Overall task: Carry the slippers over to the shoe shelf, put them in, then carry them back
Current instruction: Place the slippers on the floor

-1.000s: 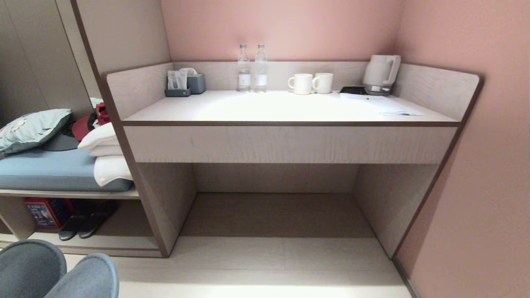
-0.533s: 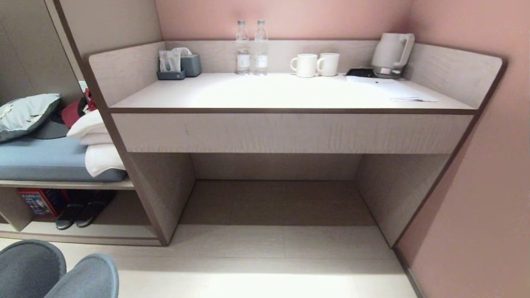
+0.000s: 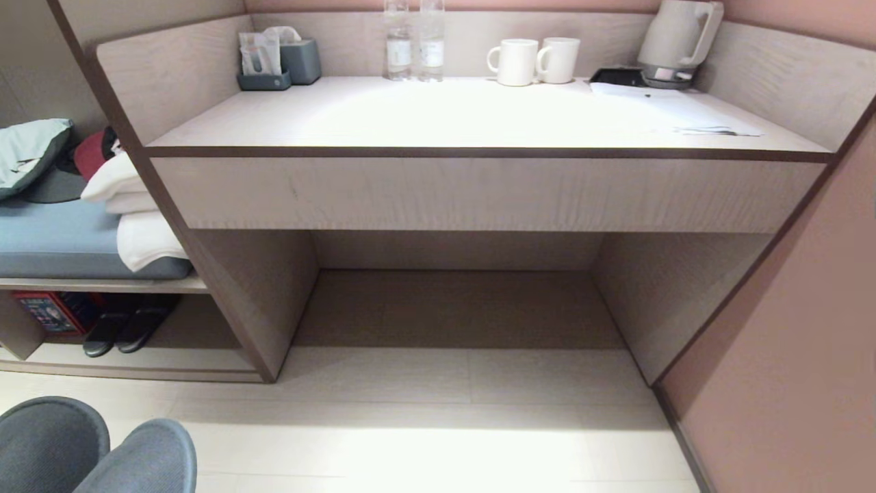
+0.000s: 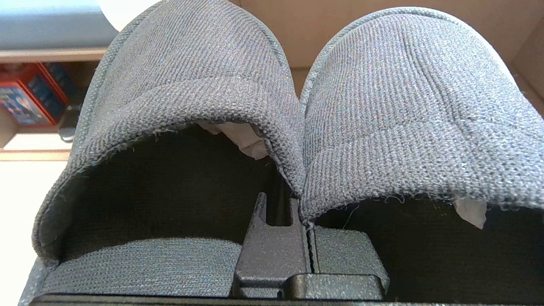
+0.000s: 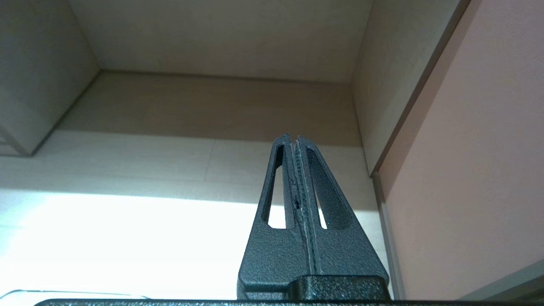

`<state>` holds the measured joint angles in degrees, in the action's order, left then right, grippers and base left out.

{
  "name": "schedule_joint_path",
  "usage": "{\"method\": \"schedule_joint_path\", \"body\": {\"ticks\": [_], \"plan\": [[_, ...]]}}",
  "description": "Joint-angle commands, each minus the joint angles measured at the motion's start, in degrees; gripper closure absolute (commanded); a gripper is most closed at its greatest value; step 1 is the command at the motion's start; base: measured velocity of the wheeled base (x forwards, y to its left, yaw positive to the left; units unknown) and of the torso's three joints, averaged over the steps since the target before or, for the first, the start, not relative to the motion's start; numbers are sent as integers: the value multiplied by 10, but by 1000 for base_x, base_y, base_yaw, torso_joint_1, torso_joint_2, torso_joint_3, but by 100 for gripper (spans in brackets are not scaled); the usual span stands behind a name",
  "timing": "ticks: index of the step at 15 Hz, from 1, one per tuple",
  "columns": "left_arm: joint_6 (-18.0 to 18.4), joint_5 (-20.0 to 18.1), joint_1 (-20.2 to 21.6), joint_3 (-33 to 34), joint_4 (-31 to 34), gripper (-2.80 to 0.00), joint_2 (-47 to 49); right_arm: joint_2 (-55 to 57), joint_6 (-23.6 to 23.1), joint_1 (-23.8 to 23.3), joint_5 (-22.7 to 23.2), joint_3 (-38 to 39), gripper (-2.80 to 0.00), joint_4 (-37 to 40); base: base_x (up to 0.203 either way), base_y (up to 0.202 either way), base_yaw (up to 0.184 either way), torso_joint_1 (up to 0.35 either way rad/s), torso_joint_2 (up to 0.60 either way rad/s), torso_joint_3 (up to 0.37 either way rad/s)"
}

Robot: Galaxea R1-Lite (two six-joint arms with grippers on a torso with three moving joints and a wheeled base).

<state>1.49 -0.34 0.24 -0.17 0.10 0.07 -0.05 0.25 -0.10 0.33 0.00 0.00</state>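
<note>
While the head view catches only the rounded toes of the slippers [image 3: 89, 448] at its lower left corner, the left wrist view shows the whole grip — the left gripper [image 4: 297, 208] has its fingers [image 4: 265, 238] pressed together on the adjoining inner edges of the pair, one finger inside each slipper, so both hang from the one pinch with toes pointing away from the wrist. White paper stuffing [image 4: 244, 138] shows inside the slippers, seen from the wrist only. The right gripper [image 5: 293, 140] appears in its own wrist view alone: fingers closed flat against each other, nothing between them, hovering over the pale floor [image 5: 127, 170] in front of the knee recess.

Farther out in the head view, low at the left — the shoe shelf [image 3: 137, 359], well apart from the held pair, with another dark pair [image 3: 123, 329] and a red box [image 3: 51, 311] on its base board. Above it a blue cushion [image 3: 48, 239] carries folded white towels [image 3: 137, 219]. Straight ahead stands the desk [image 3: 472, 116] with its open knee recess beneath; along its back are a tissue box [image 3: 298, 58], two bottles [image 3: 414, 48], two white mugs [image 3: 537, 60] and a kettle [image 3: 677, 38].
</note>
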Motion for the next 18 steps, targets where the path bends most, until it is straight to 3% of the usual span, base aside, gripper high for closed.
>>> {"method": "schedule_joint_path", "body": {"ticks": [1,18], "plan": [[0,0,0,0,0,0,0,0,0,1,0,0,0,0,0,0,0,6,6,-203],[0,0,0,0,-1,0,0,0,0,1,0,0,0,0,0,0,0,5,2,-197]]}}
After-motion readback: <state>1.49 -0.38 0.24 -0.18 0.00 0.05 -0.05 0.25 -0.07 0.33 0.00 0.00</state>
